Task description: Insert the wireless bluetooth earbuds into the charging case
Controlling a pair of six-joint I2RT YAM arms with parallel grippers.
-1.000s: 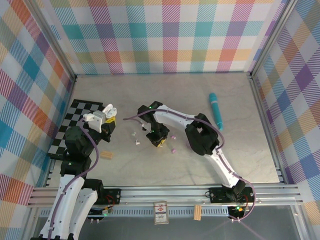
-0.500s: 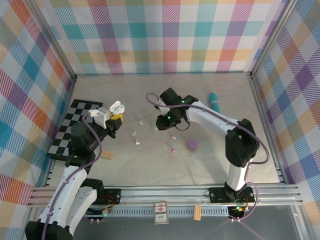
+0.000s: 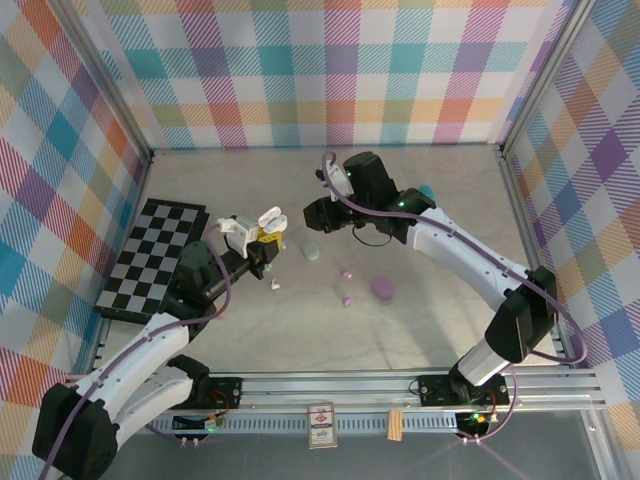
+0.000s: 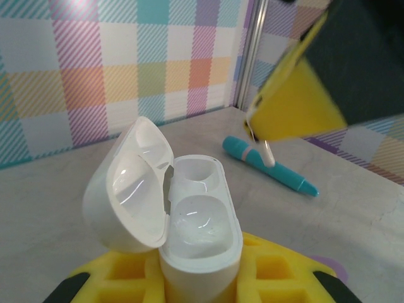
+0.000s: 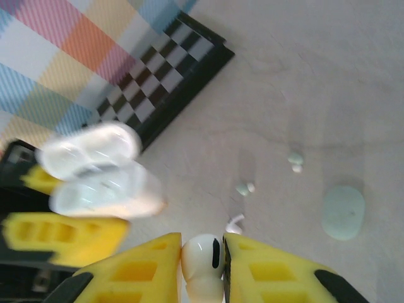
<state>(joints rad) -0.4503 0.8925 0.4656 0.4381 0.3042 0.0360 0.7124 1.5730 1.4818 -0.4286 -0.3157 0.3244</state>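
— At the table's left edge lies a chessboard (image 3: 150, 255). What comes next to it?
— The left gripper (image 3: 258, 243). It is clamped on the base of the white charging case (image 3: 262, 220) and holds it off the table. The lid (image 4: 129, 189) is swung open, and the left wrist view shows two round wells facing up.
— And where are the earbuds?
— One white earbud (image 5: 203, 260) is pinched between the yellow pads of the right gripper (image 5: 202, 252). It is in the air just right of the open case, apart from it. A second white bud (image 3: 273, 284) lies on the table near the case. Two pink buds (image 3: 346, 273) lie farther right, close together.
— What else is on that side?
— A closed mint case (image 3: 311, 250) sits near the right gripper. A purple case (image 3: 382, 288) sits just right of the pink buds. A teal cylinder (image 4: 271, 167) lies toward the right rear, partly behind the right arm in the top view.
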